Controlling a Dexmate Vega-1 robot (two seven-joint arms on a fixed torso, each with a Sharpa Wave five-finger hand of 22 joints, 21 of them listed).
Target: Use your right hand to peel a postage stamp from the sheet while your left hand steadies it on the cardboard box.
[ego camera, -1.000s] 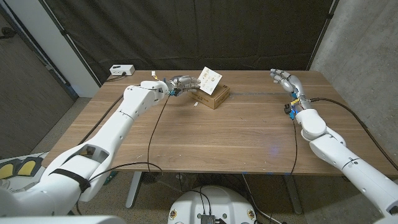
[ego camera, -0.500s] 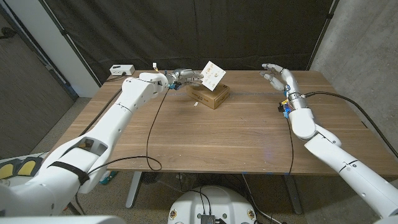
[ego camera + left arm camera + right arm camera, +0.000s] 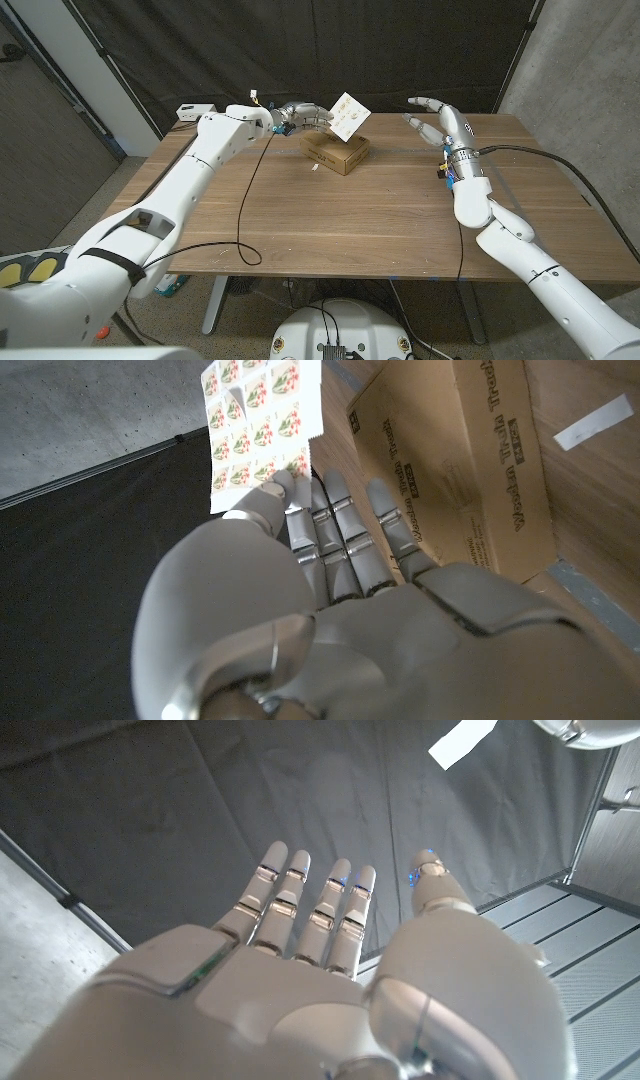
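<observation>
1. The cardboard box [image 3: 336,150] sits closed and flat on the far middle of the wooden tabletop [image 3: 370,215]. I cannot see anything inside it.
2. My left hand [image 3: 306,115] holds the stamp sheet [image 3: 346,115] lifted above the box, tilted, pinched at one edge.
3. The left wrist view adds detail: my thumb presses the sheet [image 3: 262,428] against my fingers [image 3: 335,525]. The sheet is a white grid of small pictured stamps with perforated edges. The brown box [image 3: 470,460] behind it carries printed lettering.
4. My right hand [image 3: 437,118] hangs above the tabletop's far right, well apart from the sheet, fingers spread and holding nothing.
5. In the right wrist view, my hand [image 3: 320,980] faces a dark curtain [image 3: 200,800], its shell smooth and grey.
6. A small white slip [image 3: 314,168] lies just beside the box.
</observation>
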